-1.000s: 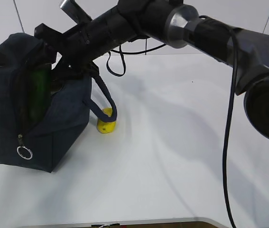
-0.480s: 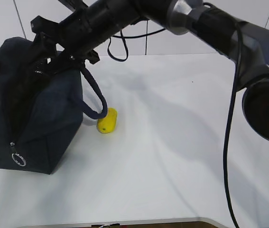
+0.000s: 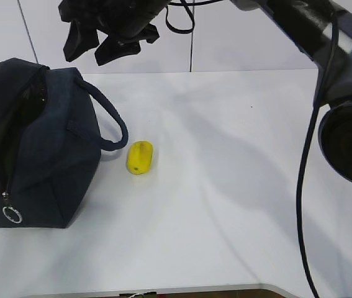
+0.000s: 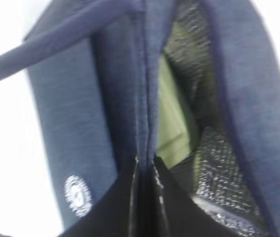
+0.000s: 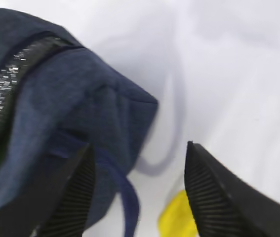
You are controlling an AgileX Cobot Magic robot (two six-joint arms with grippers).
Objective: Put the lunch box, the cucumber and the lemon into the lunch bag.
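The navy lunch bag point(image 3: 45, 143) stands at the left with its zipper open. My left gripper point(image 4: 144, 162) is shut on the rim fabric of the lunch bag point(image 4: 80, 123) at its opening. The lunch box's pale green lid point(image 4: 172, 123) shows inside the bag. The cucumber is hidden. The lemon point(image 3: 139, 157) lies on the table just right of the bag's handle point(image 3: 110, 121). My right gripper point(image 3: 104, 34) is open and empty, high above the bag. In the right wrist view the right gripper point(image 5: 140, 192) hangs over the bag point(image 5: 56, 98) and the lemon point(image 5: 177, 219).
The white table point(image 3: 238, 186) stretches to the right of the lemon. A round metal ring pull point(image 3: 12, 215) hangs at the bag's front corner. The right arm point(image 3: 306, 31) and its black cable point(image 3: 305, 180) cross the upper right.
My right gripper has risen from the bag's opening to well above it, open and empty. The bag has settled lower and a little to the left. The lemon has stayed put.
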